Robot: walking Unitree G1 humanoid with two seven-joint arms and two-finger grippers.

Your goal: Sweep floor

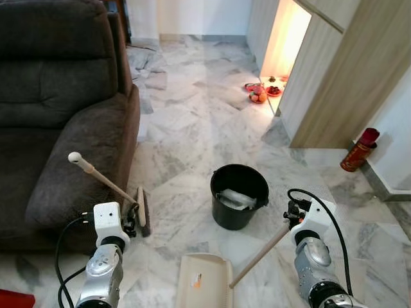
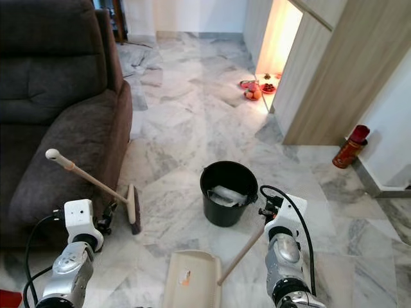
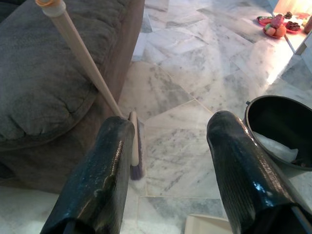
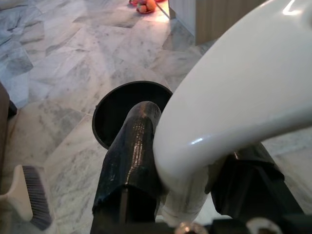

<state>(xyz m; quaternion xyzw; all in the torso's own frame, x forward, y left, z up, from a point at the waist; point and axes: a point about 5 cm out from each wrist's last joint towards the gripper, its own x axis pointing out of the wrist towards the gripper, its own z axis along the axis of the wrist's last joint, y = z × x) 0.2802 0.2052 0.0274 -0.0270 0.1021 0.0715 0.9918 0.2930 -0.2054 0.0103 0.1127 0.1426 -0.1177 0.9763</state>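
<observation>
Fingers (image 4: pixel 131 161) of the right gripper (image 4: pixel 190 170) pinch the dustpan (image 1: pixel 204 280) handle; the pan lies on the floor (image 1: pixel 192 122) before the bucket (image 1: pixel 239 195). The left gripper (image 3: pixel 170 161) is spread, empty. The broom (image 1: pixel 109 184) leans against the sofa (image 1: pixel 58 122).

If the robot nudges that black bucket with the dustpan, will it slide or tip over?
The black bucket will probably slide: it stands upright on smooth marble floor, is squat and wide, and looks plastic. It seems light, holding only some pale crumpled waste, so a low push should shift it easily; a push at the rim could tip it.
</observation>
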